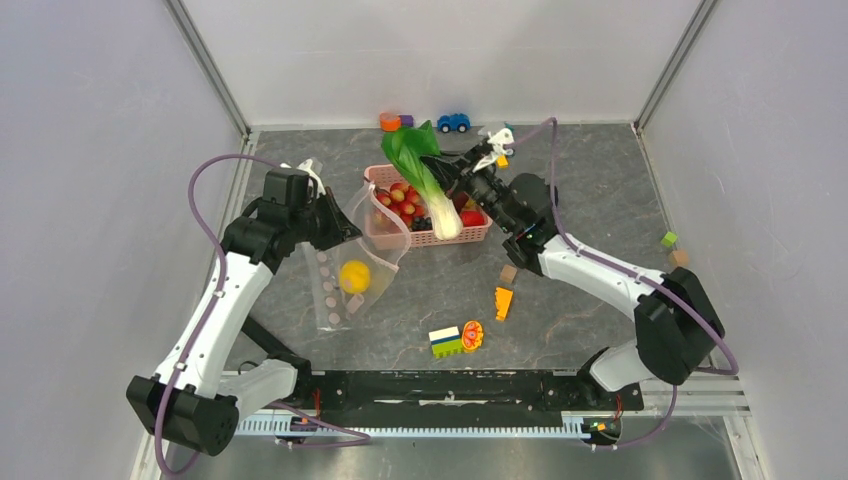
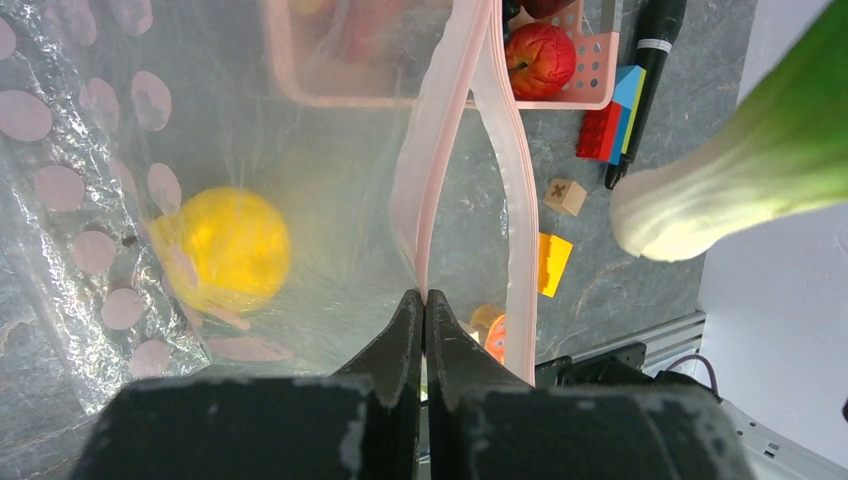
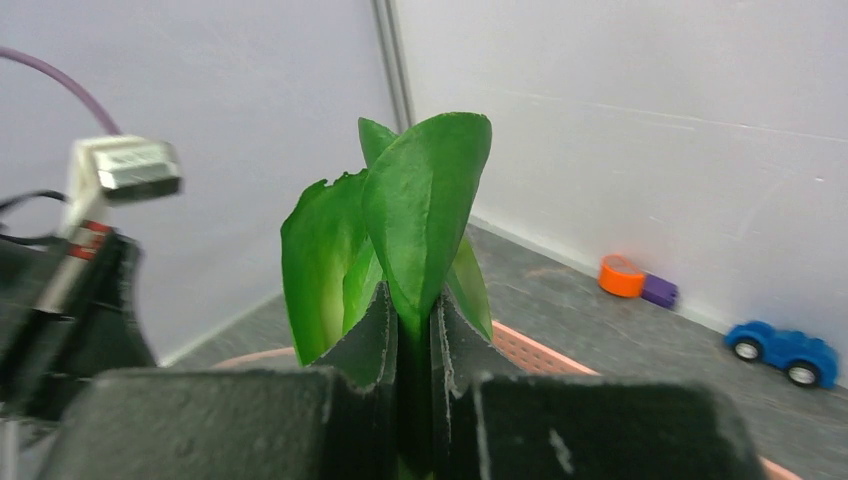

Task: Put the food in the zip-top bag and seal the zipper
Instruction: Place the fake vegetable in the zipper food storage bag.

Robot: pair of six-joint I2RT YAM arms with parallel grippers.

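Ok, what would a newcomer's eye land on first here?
The large green-and-white bok choy stands out, gripped by the right gripper over the pink basket at centre. Left of it, the left gripper pinches the pink zipper of the clear zip-top bag, a yellow citrus inside.

**Fig. 1.** My table layout, top view.

The zip-top bag point(image 1: 335, 295) lies left of centre with 1 citrus point(image 1: 354, 276) inside it. Its zipper point(image 2: 432, 170), pinched by my left gripper point(image 2: 425, 297), reaches the left end of the basket point(image 1: 470, 238). The basket sits just right of the bag and has strawberries point(image 1: 400, 198) in it. The bok choy point(image 1: 420, 160), clamped in my right gripper point(image 3: 412, 320), hangs over the basket. Behind the basket, near the back wall, stands 1 toy car point(image 1: 453, 122); in front lie 1 wedge point(image 1: 503, 302) and 1 block stack point(image 1: 446, 342).
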